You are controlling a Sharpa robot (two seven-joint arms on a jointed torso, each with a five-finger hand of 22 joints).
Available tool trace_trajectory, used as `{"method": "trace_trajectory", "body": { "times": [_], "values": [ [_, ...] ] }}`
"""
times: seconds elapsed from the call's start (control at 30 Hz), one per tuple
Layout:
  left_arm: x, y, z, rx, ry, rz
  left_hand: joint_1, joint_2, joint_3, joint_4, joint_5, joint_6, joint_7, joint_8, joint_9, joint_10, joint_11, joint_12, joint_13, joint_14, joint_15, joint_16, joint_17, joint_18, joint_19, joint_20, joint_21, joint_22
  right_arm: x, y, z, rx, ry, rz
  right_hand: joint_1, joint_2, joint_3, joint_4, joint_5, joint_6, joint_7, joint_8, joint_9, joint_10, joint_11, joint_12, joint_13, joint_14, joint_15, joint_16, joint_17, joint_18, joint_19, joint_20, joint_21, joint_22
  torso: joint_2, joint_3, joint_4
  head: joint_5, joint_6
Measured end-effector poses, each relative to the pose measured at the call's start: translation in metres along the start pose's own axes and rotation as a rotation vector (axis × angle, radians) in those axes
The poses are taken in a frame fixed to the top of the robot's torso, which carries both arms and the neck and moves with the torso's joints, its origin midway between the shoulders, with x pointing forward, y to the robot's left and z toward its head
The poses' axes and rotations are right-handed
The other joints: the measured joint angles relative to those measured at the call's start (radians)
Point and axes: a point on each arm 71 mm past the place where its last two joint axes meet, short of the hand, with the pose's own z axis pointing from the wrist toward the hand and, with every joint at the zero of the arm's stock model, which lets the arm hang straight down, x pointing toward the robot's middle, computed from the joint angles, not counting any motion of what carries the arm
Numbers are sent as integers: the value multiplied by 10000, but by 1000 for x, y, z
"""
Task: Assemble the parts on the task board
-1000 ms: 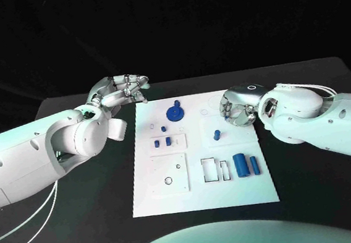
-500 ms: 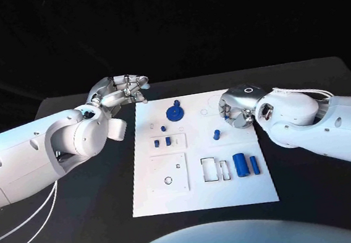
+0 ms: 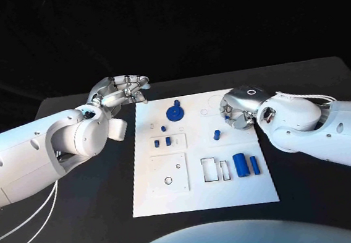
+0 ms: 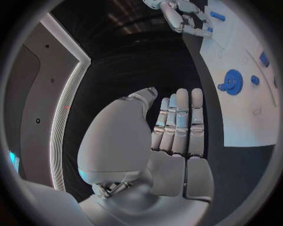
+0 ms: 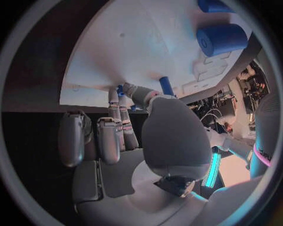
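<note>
Partly hidden, right robot hand (image 3: 239, 110) overlaps the task board (image 3: 202, 189) edge.

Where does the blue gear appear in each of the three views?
Head view: the blue gear stands on the far half of the task board.
Left wrist view: it lies on the white board beyond the fingertips.
Right wrist view: I cannot find it.
Shared landmark: the task board.

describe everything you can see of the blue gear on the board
The blue gear looks like matte plastic: a round toothed disc with a raised hub, clearest in the left wrist view. It lies on the far part of the white task board, a small blue part beside it. Neither robot hand touches it.
</note>
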Motion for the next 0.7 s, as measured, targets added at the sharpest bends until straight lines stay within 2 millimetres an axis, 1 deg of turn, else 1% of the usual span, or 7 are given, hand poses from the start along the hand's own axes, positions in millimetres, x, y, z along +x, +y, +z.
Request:
{"method": "trace_trajectory", "body": {
  "times": [0.23,0.47,0.53,0.6,0.7],
  "values": [
    [-1,0,1,-14,-29,10,0,0,0,0,0,0,0,0,0,0,0,0,0,0,0,0,0,0,0,0,0,-6,-5,-2,-5,27,-283,225,1,-1,17,-17,45,1,-1,2,17,2,-2,-22,-1,0,0,0,-1,0,0,0,46,0,-3,-4,0,1,21],
    [-3,1,1,-34,-79,27,0,0,-1,0,0,0,0,-1,1,0,0,0,-10,0,0,0,1,0,0,0,0,-11,-16,-2,-14,-19,-576,584,2,-1,28,-28,103,0,-1,2,19,2,-2,-62,-1,0,1,0,-2,0,-1,0,46,-1,-8,-4,-7,15,31],
    [-3,1,1,-38,-89,30,0,0,0,0,0,0,0,-1,1,-1,0,0,-10,0,0,0,1,0,0,0,0,-11,-19,1,-17,-104,-644,710,3,0,28,-28,112,0,-1,1,31,1,-2,-77,-1,0,1,0,-2,0,-1,0,46,-2,-9,-3,-12,24,35],
    [-3,1,1,-42,-94,32,0,0,-1,0,0,0,0,-1,1,-1,1,0,-10,0,0,0,1,0,0,0,0,-11,-23,8,-20,-291,-724,891,4,1,28,-28,145,0,-1,1,31,1,-2,-77,-2,0,1,0,-2,0,-1,0,46,-2,-9,-4,-19,25,48],
    [-3,1,2,-44,-84,30,0,0,27,-27,0,0,0,-1,-2,-1,1,0,-9,0,0,-21,1,0,0,0,0,-11,-28,23,-24,-695,-838,1179,28,25,58,-58,168,0,-1,1,33,0,-1,-85,-8,0,1,0,-2,0,-1,0,46,-2,-5,3,-23,41,55]
  ]
}}
